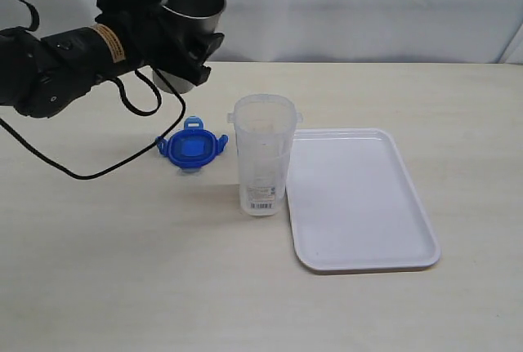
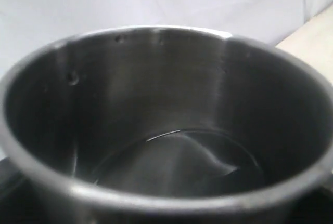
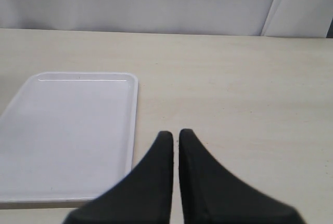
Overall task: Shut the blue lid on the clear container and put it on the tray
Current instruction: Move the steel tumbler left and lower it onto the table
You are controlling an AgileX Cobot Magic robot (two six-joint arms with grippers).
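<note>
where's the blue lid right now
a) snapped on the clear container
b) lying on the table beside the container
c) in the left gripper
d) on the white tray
b: the blue lid lies flat on the table, apart from the open-topped clear container, which stands next to the tray.

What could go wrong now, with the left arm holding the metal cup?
The left gripper is full with the metal cup, raised near the blue lid; a slip could drop it there. The clear container is tall, narrow and lidless beside the tray; a sideways push may tip it.
</note>
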